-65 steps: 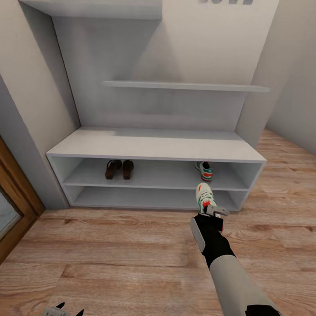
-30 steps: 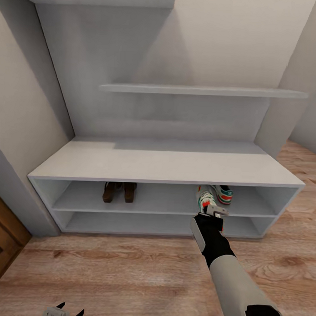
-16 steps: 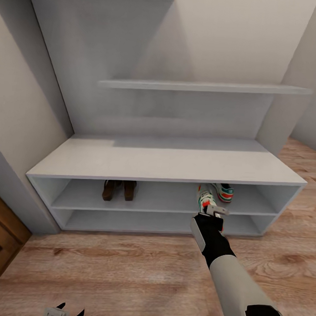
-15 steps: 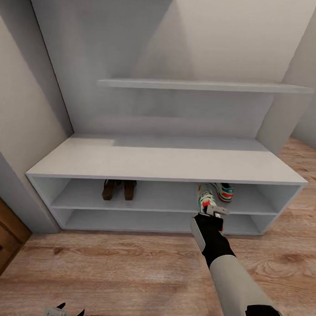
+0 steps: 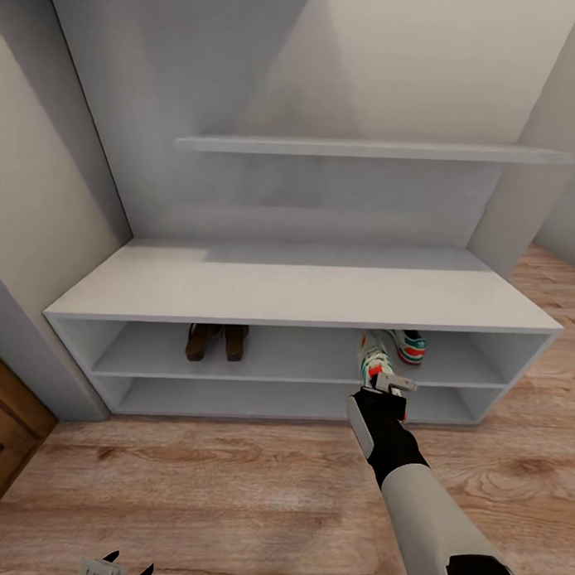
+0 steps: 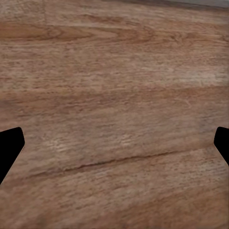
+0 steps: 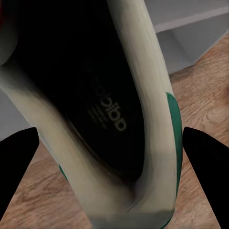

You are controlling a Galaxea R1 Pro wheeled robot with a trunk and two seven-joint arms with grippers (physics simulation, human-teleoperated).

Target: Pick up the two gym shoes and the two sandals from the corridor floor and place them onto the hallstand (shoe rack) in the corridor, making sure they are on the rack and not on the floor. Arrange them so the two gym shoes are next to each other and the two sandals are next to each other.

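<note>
The pale grey hallstand (image 5: 304, 292) stands against the wall in the head view. The two brown sandals (image 5: 215, 341) sit side by side on its upper open shelf, at the left. One gym shoe (image 5: 408, 346) rests on the same shelf at the right. My right gripper (image 5: 392, 384) is shut on the second gym shoe (image 5: 371, 359), holding it toe-forward at the shelf's front edge, just left of the first. The right wrist view looks into the held gym shoe (image 7: 119, 109). My left gripper (image 5: 127, 565) hangs open over the corridor floor (image 6: 114, 71), nothing between its fingers (image 6: 9, 148).
A floating shelf (image 5: 367, 148) spans the back panel above the bench top. A lower open shelf (image 5: 234, 397) lies beneath the shoes. A wooden door frame (image 5: 5, 435) is at the left. Walls close in on both sides of the hallstand.
The camera has come closer to the hallstand. The held gym shoe went from in front of the lower shelf to the upper shelf's opening, beside the other gym shoe. Left gripper unchanged.
</note>
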